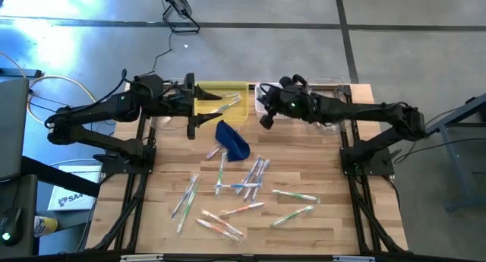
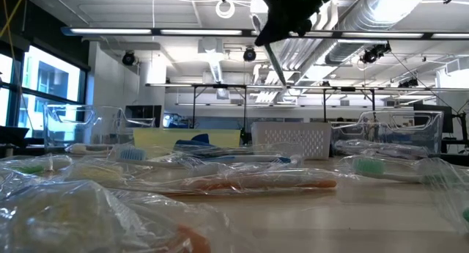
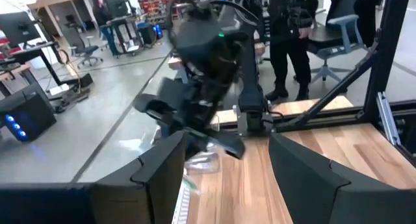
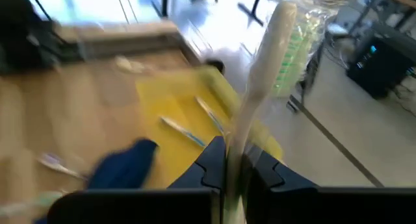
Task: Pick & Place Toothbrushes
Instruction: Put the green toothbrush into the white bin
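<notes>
Several wrapped toothbrushes (image 1: 243, 182) lie loose on the wooden table, near its middle and front. A few more lie in a yellow tray (image 1: 228, 87) at the far edge. My right gripper (image 1: 266, 119) hangs to the right of the tray, above the table, shut on one clear-wrapped toothbrush with green bristles (image 4: 286, 49). In the low view that toothbrush (image 2: 275, 62) slants down from the right gripper (image 2: 265, 34). My left gripper (image 1: 213, 104) stands open over the tray, its fingers level, nothing between them (image 3: 224, 178). A dark blue pouch (image 1: 233, 138) lies just in front of the tray. My right gripper pinches the toothbrush's handle (image 4: 235, 149) between its two fingers. The brush runs on forward past the fingertips, along the fingers, its green-bristled head (image 4: 289, 42) farthest out. It is lifted clear of the table and slants downward.
A clear bin (image 1: 334, 83) stands at the far edge behind the right arm. The low view shows a white basket (image 2: 293, 139) and clear containers (image 2: 396, 132) along the far side. A person (image 3: 289, 29) stands beyond the table.
</notes>
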Motion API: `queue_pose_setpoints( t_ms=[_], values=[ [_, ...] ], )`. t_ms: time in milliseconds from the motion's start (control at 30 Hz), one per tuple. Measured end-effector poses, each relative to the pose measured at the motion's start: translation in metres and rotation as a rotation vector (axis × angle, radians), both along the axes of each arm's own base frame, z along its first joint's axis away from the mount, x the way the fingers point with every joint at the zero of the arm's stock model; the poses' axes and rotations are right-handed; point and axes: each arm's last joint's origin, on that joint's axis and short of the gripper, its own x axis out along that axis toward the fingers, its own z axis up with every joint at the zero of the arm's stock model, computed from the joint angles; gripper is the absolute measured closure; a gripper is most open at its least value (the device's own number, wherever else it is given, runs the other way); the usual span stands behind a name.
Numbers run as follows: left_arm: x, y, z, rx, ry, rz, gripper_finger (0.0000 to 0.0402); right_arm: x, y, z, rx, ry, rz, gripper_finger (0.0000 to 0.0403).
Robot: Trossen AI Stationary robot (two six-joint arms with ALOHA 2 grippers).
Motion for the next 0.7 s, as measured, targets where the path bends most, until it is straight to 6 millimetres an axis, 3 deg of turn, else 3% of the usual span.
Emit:
queue_pose_setpoints(
  t_ms=[233, 700],
  values=[
    [0.0, 0.0, -0.002, -0.001, 0.016, 0.005, 0.0185, 0.009, -0.038, 0.005, -0.049, 0.204, -0.021, 0.0388],
    [-0.001, 0.0, -0.006, -0.008, 0.059, 0.007, 0.0185, 0.014, -0.101, -0.052, -0.007, 0.454, -0.01, 0.0388]
  ],
)
